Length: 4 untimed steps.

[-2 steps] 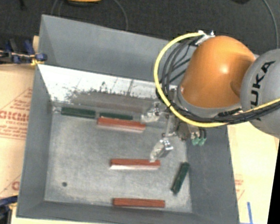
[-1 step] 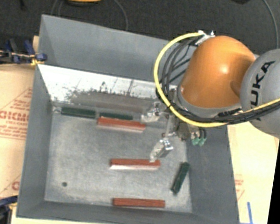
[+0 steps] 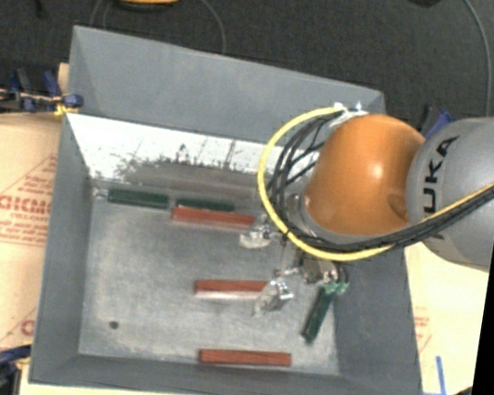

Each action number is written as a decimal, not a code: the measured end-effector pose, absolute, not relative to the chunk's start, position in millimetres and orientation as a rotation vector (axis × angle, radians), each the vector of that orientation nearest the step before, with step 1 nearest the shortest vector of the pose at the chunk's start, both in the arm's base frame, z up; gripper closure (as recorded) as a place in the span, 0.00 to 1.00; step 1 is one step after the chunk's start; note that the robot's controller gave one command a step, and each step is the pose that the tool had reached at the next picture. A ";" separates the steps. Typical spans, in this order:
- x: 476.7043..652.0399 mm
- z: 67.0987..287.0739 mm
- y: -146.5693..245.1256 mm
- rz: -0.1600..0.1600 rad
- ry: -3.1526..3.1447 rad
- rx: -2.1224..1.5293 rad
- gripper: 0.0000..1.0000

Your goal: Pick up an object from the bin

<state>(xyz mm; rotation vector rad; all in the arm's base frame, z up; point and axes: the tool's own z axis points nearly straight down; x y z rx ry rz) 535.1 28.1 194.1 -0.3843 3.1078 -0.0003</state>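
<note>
The grey metal bin (image 3: pixel 146 306) has slanting walls and a flat, speckled floor, and six thin sticks lie on that floor. By the back wall lies the back green stick (image 3: pixel 138 197), with the back red stick (image 3: pixel 211 218) just beside it on its right, and the middle red stick (image 3: pixel 231 289) lies near the middle of the floor. The front red stick (image 3: pixel 244 359) lies close to the front wall, the slanted green stick (image 3: pixel 316 316) lies on the right side, and a small dark dot (image 3: pixel 112 326) sits on the floor near the front left corner.
</note>
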 end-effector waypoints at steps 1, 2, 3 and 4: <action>525.8 178.3 27.6 0.000 3.112 -0.382 0.00; 493.2 163.9 3.5 0.006 3.075 -0.698 0.00; 593.4 89.4 42.8 -0.005 3.010 -0.986 1.00; 594.0 89.6 42.8 -0.005 3.008 -0.983 1.00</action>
